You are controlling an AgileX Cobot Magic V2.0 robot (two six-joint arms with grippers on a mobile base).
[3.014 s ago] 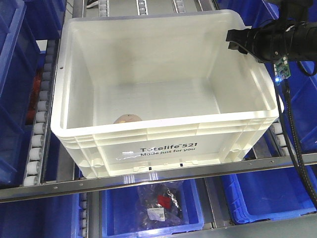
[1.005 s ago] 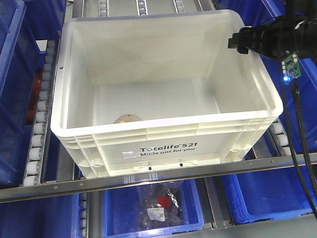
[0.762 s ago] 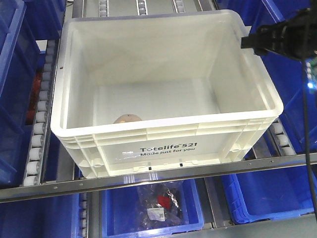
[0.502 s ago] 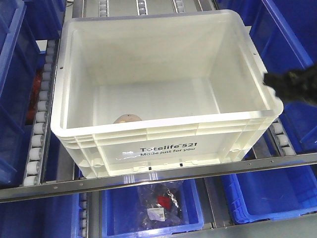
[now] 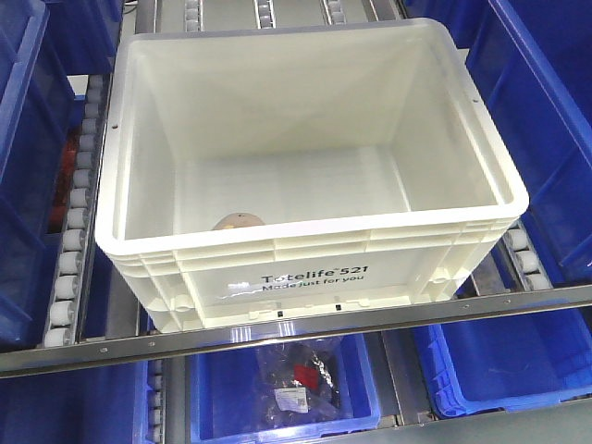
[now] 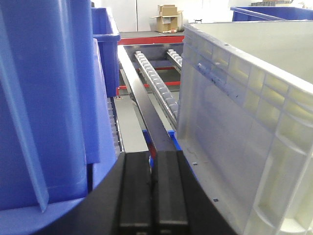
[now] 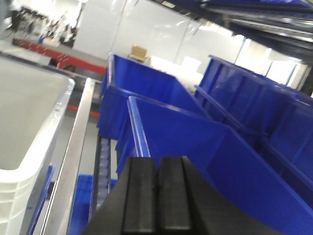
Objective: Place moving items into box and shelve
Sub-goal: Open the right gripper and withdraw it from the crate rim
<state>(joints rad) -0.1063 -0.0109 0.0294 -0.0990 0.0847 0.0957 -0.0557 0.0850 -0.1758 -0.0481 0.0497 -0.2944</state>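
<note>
A white box [image 5: 305, 268] printed "Totelife 521" is sitting on a roller shelf [image 5: 69, 277] between blue bins [image 5: 546, 111], and a pink ball [image 5: 239, 221] is lying on the box floor against the near wall, left of centre. The left hand [image 6: 152, 196] is hovering clenched, fingers pressed together and holding nothing, just beside the box's ribbed outer wall with a blue bin on its other side. The right hand [image 7: 157, 200] is likewise clenched on nothing, hanging outside the box with its white rim at the left and blue bins ahead.
</note>
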